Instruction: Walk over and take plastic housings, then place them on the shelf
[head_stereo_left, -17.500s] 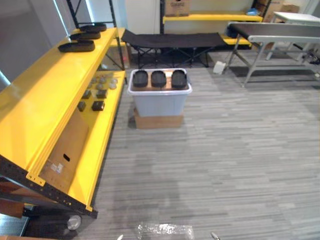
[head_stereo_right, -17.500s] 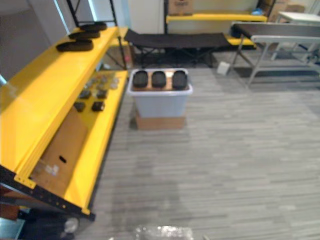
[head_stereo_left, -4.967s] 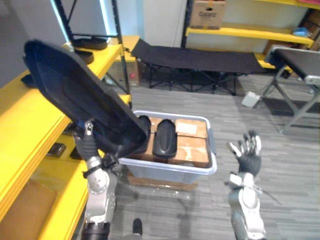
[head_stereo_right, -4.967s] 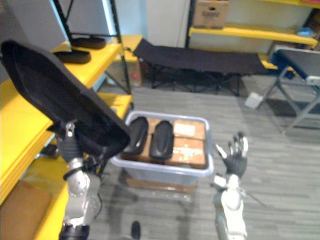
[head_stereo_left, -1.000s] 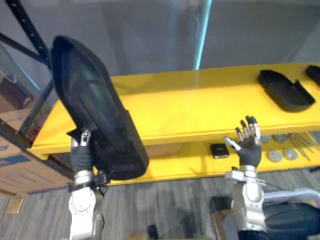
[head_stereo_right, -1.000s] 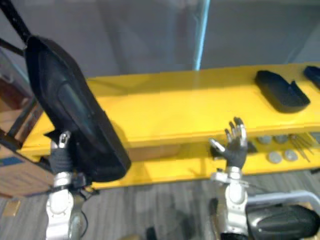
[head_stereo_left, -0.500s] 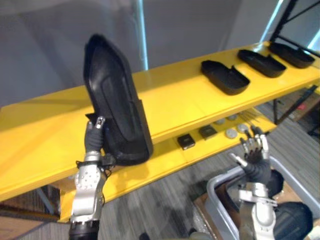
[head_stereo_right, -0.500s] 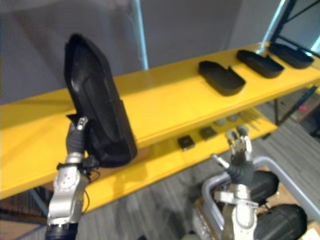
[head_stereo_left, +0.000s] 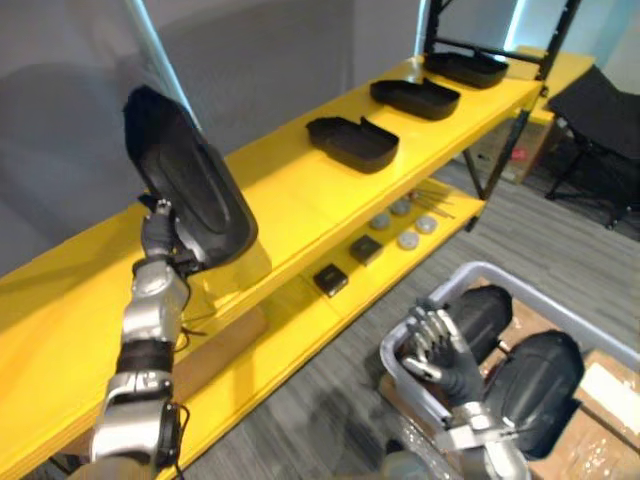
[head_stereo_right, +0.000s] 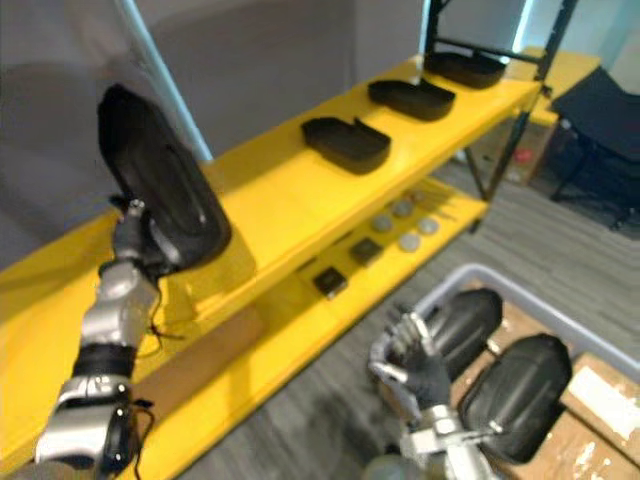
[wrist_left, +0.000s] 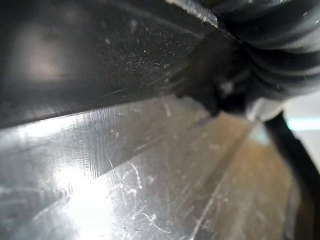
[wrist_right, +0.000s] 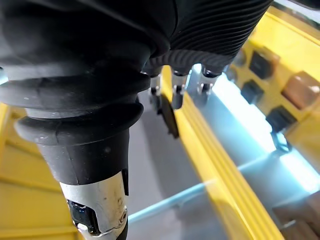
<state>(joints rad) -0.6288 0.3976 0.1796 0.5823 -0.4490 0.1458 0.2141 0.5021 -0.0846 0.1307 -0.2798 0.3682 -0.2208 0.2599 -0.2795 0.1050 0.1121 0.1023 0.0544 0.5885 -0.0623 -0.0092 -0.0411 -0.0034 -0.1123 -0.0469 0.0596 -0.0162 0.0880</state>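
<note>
Placing half done: left eye view shows three housings (head_stereo_left: 352, 143) on the yellow shelf (head_stereo_left: 300, 205) at 1 o'clock, two housings (head_stereo_left: 535, 385) in the bin (head_stereo_left: 455, 278) at 4, and the left hand (head_stereo_left: 158, 238) at 9 clamped on a black oval housing (head_stereo_left: 190, 195), upright over the shelf, not set down. Right eye view: right hand (head_stereo_right: 410, 368) at 5, fingers loosely spread, empty. Left wrist view: housing dark, finely scratched.

Black plastic housing (head_stereo_left: 190, 188) stands tilted, held in the left hand above the yellow shelf (head_stereo_left: 300, 205).
</note>
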